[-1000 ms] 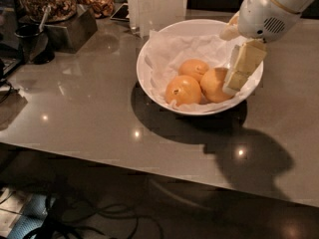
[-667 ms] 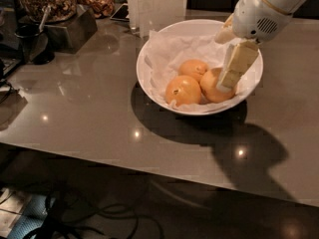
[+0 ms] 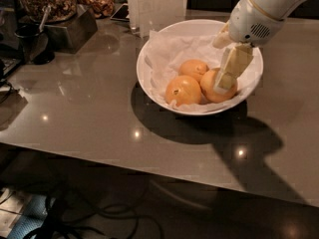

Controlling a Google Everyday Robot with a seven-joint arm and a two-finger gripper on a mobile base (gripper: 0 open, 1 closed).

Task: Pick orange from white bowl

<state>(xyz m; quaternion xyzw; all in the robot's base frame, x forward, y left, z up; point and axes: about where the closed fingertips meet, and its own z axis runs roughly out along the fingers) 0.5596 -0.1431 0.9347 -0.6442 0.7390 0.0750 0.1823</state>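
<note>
The white bowl sits mid-table, lined with crumpled white paper, and holds three oranges. The orange, the largest and smooth-skinned, lies at the right of the bowl. An orange with a dark stem spot lies front left, and a smaller one lies behind. My gripper reaches down from the upper right into the bowl. It sits right against the front of the large orange and hides part of it.
The grey glossy table has its front edge near the bottom. A tall clear container stands just behind the bowl. A dark tray with dried goods and a black cup stand at the back left.
My gripper has moved a little left and down, deeper into the bowl and closer over the right orange. The oranges and bowl have not moved.
</note>
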